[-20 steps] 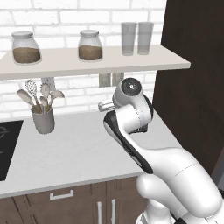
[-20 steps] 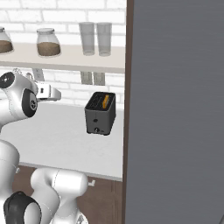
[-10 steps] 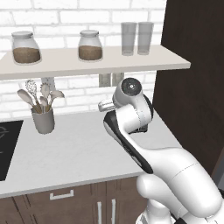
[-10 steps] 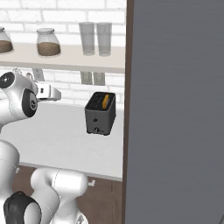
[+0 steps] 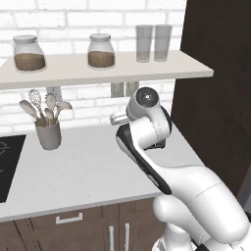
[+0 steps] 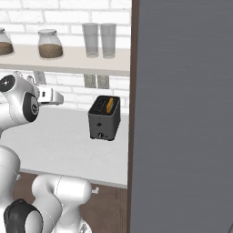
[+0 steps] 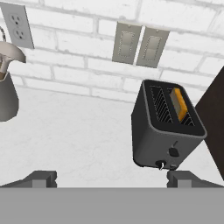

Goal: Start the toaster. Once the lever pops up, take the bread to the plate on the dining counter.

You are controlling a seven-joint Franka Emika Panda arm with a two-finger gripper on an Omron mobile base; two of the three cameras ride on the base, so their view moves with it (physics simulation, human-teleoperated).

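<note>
The dark toaster (image 7: 166, 131) stands on the white worktop (image 7: 87, 144) by the brick wall, a little ahead of my gripper (image 7: 111, 178) and to its right. My gripper is open wide with nothing between its fingertips (image 7: 41, 178). The bread (image 7: 178, 105), golden-brown, sits upright in the toaster's right slot. A small lever (image 7: 174, 152) and a knob (image 7: 161, 165) sit low on the face turned toward me. From the right base view, the toaster (image 6: 104, 117) with the bread (image 6: 109, 105) stands beside a tall dark panel. The plate and the dining counter are out of view.
A grey utensil cup (image 5: 48, 135) stands at the left of the worktop, near a black cooktop (image 5: 5, 166). A shelf (image 5: 98, 71) above carries two jars and two glasses. A tall dark cabinet (image 6: 182, 113) closes off the right side. Wall outlets (image 7: 138, 43) sit behind the toaster.
</note>
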